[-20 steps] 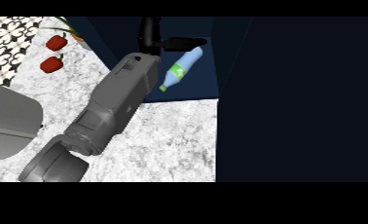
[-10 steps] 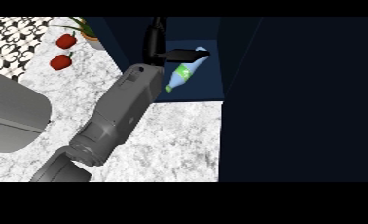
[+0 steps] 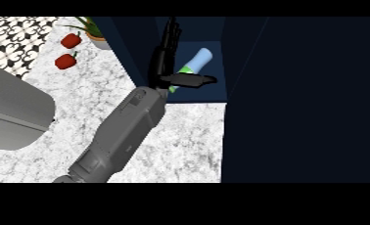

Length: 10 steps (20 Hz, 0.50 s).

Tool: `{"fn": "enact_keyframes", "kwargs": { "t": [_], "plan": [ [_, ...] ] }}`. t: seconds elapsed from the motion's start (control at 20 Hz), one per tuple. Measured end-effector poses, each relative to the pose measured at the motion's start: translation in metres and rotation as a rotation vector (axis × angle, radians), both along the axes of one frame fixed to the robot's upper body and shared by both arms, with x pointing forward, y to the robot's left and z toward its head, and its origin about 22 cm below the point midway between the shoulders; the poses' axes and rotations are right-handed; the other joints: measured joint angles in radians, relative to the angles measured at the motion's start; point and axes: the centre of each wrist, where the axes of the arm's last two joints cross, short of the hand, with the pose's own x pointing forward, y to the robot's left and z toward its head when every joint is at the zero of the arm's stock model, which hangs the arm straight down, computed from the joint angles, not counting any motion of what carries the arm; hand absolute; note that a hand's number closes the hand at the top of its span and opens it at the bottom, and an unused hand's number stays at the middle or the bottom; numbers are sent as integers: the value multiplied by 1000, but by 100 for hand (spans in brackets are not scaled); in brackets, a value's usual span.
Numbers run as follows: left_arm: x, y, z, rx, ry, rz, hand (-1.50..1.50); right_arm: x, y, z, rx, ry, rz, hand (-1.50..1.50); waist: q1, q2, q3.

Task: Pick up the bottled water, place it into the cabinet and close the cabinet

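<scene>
Bottle (image 3: 196, 63) now released in cabinet (image 3: 217, 48), partly behind left hand (image 3: 165, 62); fingers straight.

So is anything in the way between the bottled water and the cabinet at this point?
Nothing visible is. The bottled water already lies inside the open cabinet, tilted on its floor. The robot hand is at the opening with straight fingers and its thumb stretched across the bottle's lower end; whether it touches the bottle cannot be told.
</scene>
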Motion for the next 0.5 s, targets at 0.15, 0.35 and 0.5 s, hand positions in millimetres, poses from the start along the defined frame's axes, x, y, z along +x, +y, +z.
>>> {"fn": "enact_keyframes", "kwargs": {
  "t": [0.15, 0.35, 0.5],
  "plan": [
    [-21, -4, -10, -49, -2, -64, -150, 0, -1, 0, -8, -5, -3, -150, 7, -1, 0],
    [-45, -8, -12, -94, -28, -127, -150, -3, -1, 1, -17, 6, -6, -150, 11, -1, 0],
    [-63, -8, -11, -123, -32, -169, -150, 0, 3, 2, -13, 5, -8, -150, 16, 0, 0]
  ]
}}
